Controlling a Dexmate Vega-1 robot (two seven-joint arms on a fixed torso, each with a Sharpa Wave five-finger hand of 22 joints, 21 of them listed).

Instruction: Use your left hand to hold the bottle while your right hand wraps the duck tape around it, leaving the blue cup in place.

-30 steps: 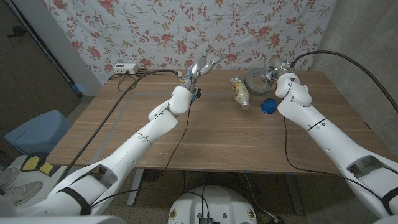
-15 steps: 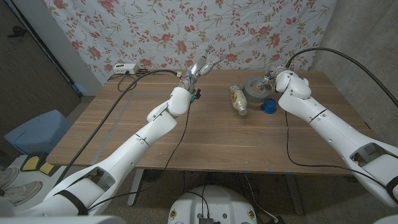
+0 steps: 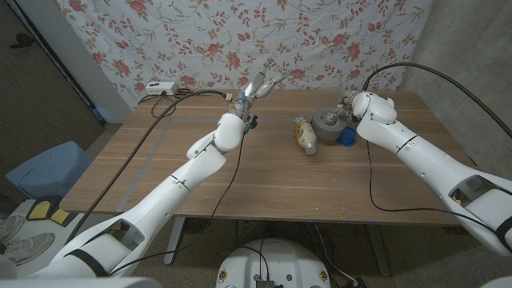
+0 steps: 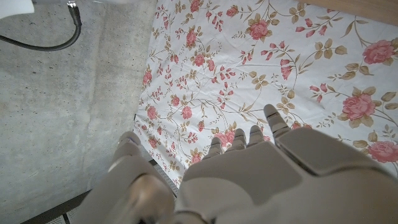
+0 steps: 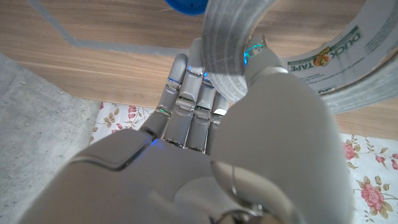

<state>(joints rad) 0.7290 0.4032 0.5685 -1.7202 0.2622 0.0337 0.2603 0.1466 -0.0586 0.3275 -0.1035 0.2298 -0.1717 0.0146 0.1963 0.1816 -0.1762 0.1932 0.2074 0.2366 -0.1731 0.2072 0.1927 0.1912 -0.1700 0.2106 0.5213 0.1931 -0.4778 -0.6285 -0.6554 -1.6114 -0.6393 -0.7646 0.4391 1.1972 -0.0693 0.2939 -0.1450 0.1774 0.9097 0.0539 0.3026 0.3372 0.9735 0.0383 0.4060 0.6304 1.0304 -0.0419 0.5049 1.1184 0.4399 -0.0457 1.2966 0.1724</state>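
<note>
Right hand [image 5: 205, 155] grips the roll of duct tape [image 3: 330, 122]: in the right wrist view we see the thumb on one face of the grey band and the fingers [image 5: 186, 99] on the other. In the head view the roll sits near the table's far edge, between the plastic bottle [image 3: 305, 134] and the blue cup [image 3: 346, 137]. We note the bottle lies on its side, just beside the roll. Left hand [image 3: 260, 84] hangs raised over the far edge with fingers apart, holding nothing, well apart from the bottle. We see bare wooden table [image 3: 240, 176] across the near half.
</note>
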